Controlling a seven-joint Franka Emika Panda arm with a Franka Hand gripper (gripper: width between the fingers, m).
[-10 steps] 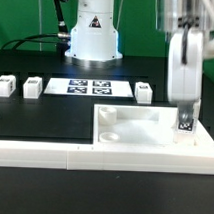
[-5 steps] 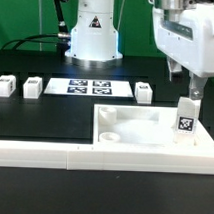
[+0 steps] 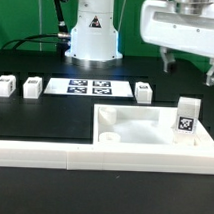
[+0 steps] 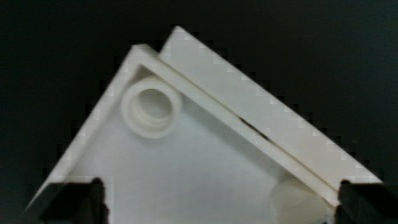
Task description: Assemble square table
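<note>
The square table's slab lies rim-up at the exterior view's right, with round sockets in its corners. One tagged leg block stands upright in its near right corner. Three more leg blocks stand on the table behind. My gripper hangs open and empty well above the standing leg. In the wrist view the slab's corner and a socket show below my open gripper. A pale rounded shape lies near one finger.
The marker board lies at the back centre, in front of the robot base. A long white L-shaped rail runs along the front edge and hugs the slab. Black cables trail at the back on the exterior view's left.
My gripper has let go of the leg block in the slab's right corner and moved away. The leg stays standing.
</note>
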